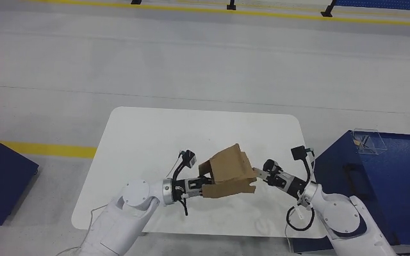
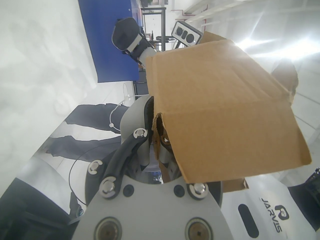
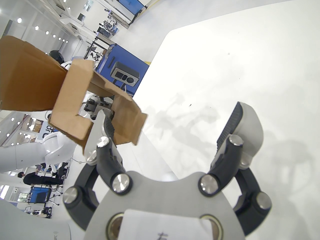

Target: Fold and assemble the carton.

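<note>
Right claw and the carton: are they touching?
Touching. Right wrist view: a flap of the carton rests against one pad of the open right claw.

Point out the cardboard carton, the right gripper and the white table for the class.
carton (image 1: 229,169), top view, on its brown upper panel.
right gripper (image 3: 171,111), right wrist view, midway between its open fingertips.
table (image 1: 192,128), top view, on its bare white surface.

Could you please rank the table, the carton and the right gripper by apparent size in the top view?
1. table, by far the largest.
2. carton, mid-sized.
3. right gripper, smallest, at the carton's edge.
</note>
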Action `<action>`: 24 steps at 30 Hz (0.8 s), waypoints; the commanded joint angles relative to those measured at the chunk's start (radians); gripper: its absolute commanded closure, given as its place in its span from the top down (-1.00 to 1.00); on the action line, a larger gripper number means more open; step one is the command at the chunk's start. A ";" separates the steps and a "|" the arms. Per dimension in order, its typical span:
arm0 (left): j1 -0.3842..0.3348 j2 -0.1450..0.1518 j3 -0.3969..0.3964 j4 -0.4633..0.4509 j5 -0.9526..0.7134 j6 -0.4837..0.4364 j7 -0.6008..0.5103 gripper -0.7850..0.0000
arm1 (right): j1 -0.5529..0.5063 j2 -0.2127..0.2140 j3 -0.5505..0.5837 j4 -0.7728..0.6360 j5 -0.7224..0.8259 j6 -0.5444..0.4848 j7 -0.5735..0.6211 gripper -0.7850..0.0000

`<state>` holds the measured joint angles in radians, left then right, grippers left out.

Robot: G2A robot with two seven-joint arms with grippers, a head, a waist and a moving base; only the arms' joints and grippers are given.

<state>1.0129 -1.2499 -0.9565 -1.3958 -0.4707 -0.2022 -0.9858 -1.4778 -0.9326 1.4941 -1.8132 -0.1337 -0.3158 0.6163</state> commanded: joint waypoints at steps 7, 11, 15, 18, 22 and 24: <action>-0.029 -0.013 0.031 0.052 -0.012 -0.047 -0.026 -1.00 | 0.011 -0.005 -0.034 -0.006 -0.019 0.012 0.002 1.00; -0.038 -0.016 0.043 0.059 0.013 -0.090 -0.047 -1.00 | 0.029 -0.008 -0.043 -0.001 -0.034 0.027 -0.006 1.00; -0.030 -0.018 0.050 0.057 0.039 -0.154 -0.040 -1.00 | 0.041 -0.011 -0.045 -0.004 -0.035 0.053 -0.017 1.00; -0.027 -0.018 0.052 0.055 0.053 -0.182 -0.045 -1.00 | 0.045 -0.012 -0.044 -0.006 -0.029 0.058 -0.016 1.00; -0.022 -0.018 0.059 0.044 0.074 -0.194 -0.054 -1.00 | 0.053 -0.015 -0.062 -0.005 -0.026 0.061 -0.010 1.00; -0.020 -0.019 0.062 0.040 0.081 -0.193 -0.050 -1.00 | 0.059 -0.017 -0.077 -0.005 -0.027 0.062 -0.006 1.00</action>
<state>0.9922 -1.2681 -0.8957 -1.3540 -0.3932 -0.3958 -1.0385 -1.4216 -0.9491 1.4243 -1.8174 -0.1601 -0.2540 0.6083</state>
